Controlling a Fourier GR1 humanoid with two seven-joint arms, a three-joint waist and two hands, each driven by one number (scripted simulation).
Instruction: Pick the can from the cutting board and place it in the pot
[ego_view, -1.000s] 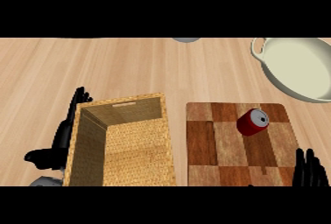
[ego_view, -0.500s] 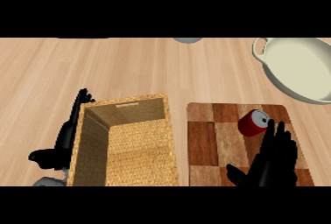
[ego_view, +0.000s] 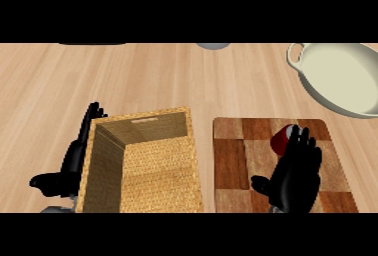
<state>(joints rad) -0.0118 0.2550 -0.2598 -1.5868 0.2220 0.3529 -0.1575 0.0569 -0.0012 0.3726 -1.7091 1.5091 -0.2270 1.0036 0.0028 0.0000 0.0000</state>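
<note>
A red can (ego_view: 281, 139) stands upright on the checkered wooden cutting board (ego_view: 233, 160) at the lower right. My right hand (ego_view: 295, 172) stretches over the board with straight fingers, its fingertips covering the can's right part; only the can's left side shows. The hand is open. A cream pot (ego_view: 341, 75) with a side handle stands at the upper right, cut by the view's edge. My left hand (ego_view: 72, 162) rests open at the lower left, against the outer left wall of a basket.
A deep wicker basket (ego_view: 142, 162) stands left of the cutting board, between my two hands. A grey round object (ego_view: 212, 45) peeks in at the top edge. Bare wooden counter (ego_view: 148, 75) spreads across the upper left.
My right hand has come up from the lower edge across the cutting board, and its fingertips now reach over the can. The can, the basket and my left hand have stayed in place.
</note>
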